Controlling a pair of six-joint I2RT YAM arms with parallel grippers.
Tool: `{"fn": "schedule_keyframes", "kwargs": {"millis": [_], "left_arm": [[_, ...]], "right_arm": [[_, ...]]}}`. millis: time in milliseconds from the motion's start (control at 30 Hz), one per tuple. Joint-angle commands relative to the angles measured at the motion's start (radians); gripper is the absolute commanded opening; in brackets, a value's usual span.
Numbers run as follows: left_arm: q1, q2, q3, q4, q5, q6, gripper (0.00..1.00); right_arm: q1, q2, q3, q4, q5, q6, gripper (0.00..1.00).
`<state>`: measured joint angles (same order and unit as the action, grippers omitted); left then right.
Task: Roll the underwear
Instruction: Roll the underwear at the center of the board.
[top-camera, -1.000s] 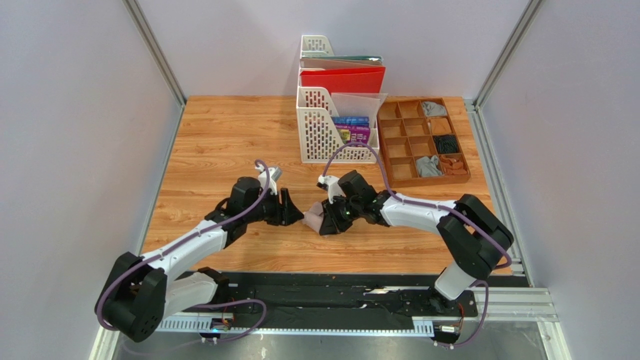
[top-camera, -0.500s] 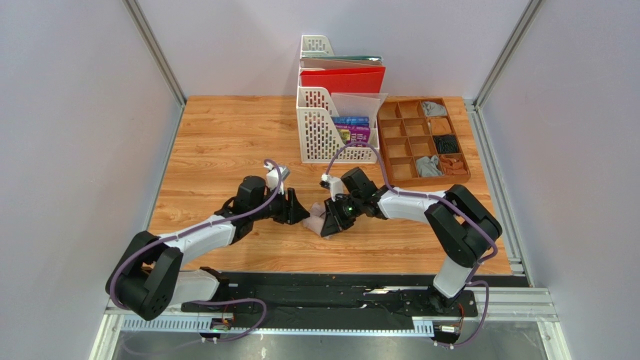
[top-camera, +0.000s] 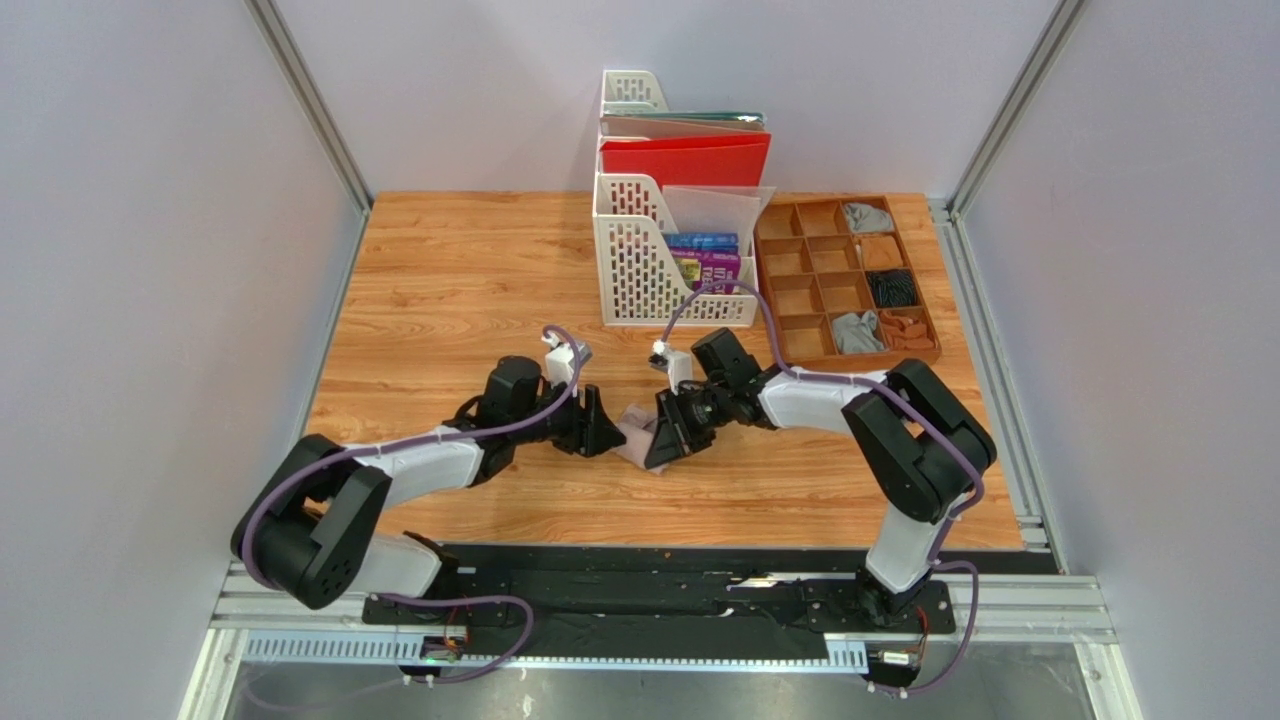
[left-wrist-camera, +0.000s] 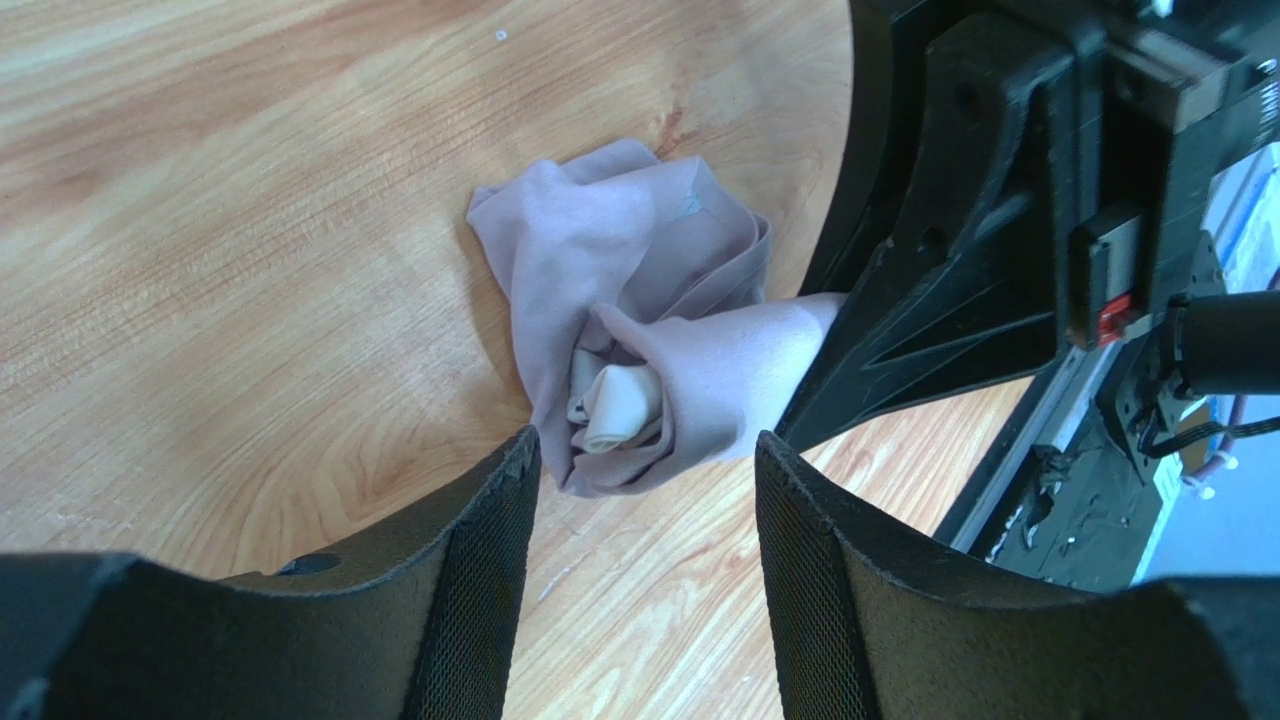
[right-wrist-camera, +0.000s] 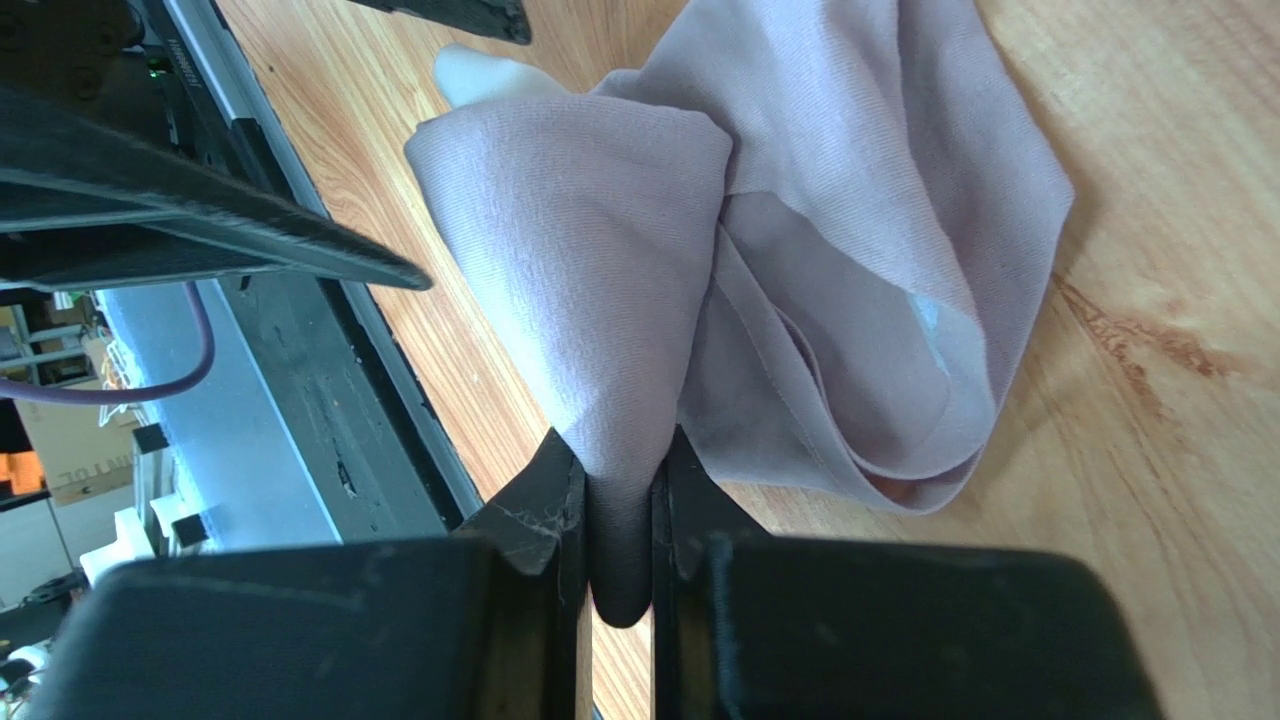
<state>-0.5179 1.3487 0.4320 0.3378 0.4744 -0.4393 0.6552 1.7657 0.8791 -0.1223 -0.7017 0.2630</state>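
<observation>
**Pinkish-beige underwear half rolled, pinched in your right gripper**

The underwear (top-camera: 637, 444) is a soft, pale pinkish-beige cloth, lying on the wooden table (top-camera: 436, 270) near the middle of its front part, between your two arms. One part is wound into a loose cone, and at the open end of that cone the cream band (left-wrist-camera: 613, 408) shows, curled up as the core. The other part is not rolled: it lies crumpled in slack folds behind the cone, flat on the wood.

Your right gripper (right-wrist-camera: 616, 488) is clamped on the cloth. Its two fingers are pressed together on a thick fold at the narrow end of the cone, and the fabric fans out from that pinch.

Your left gripper (left-wrist-camera: 643, 447) faces it from the other side with its jaws apart. The curled end of the roll sits just ahead of the gap between its fingers (left-wrist-camera: 481, 570); whether they touch the cloth, you cannot tell. From above, the two grippers stand tip to tip with the garment between them.
</observation>
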Motion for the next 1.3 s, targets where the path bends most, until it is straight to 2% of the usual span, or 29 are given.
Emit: {"fn": "schedule_keyframes", "kwargs": {"millis": [0,300,500,567,667,733,833,900,1067,1267], "left_arm": [[-0.013,0.030,0.039,0.066,0.036,0.048,0.60],[-0.042,0.107,0.082,0.081,0.061,0.063,0.50],[-0.045,0.127,0.093,0.090,0.052,0.068,0.39],[-0.045,0.129,0.094,0.093,0.050,0.068,0.32],[-0.047,0.139,0.099,0.087,0.055,0.076,0.12],[-0.047,0.159,0.109,0.067,0.055,0.085,0.00],[-0.047,0.188,0.149,-0.014,0.030,0.094,0.00],[-0.047,0.204,0.185,-0.083,0.023,0.109,0.00],[-0.047,0.228,0.263,-0.242,-0.039,0.119,0.00],[-0.047,0.288,0.318,-0.316,-0.030,0.100,0.00]], "right_arm": [[-0.015,0.011,0.037,0.032,-0.044,0.010,0.00],[-0.035,0.044,0.047,0.039,-0.088,0.016,0.00],[-0.040,0.064,0.055,0.036,-0.097,0.010,0.00],[-0.040,0.067,0.057,0.033,-0.096,0.012,0.00],[-0.042,0.066,0.057,0.029,-0.090,0.010,0.02],[-0.042,0.051,0.061,0.013,-0.087,0.005,0.17],[-0.043,0.005,0.070,-0.040,-0.056,-0.021,0.41],[-0.051,-0.017,0.080,-0.080,-0.038,-0.054,0.50],[-0.091,-0.095,0.100,-0.171,0.040,-0.097,0.56],[-0.120,-0.126,0.121,-0.175,0.154,-0.122,0.59]]}}
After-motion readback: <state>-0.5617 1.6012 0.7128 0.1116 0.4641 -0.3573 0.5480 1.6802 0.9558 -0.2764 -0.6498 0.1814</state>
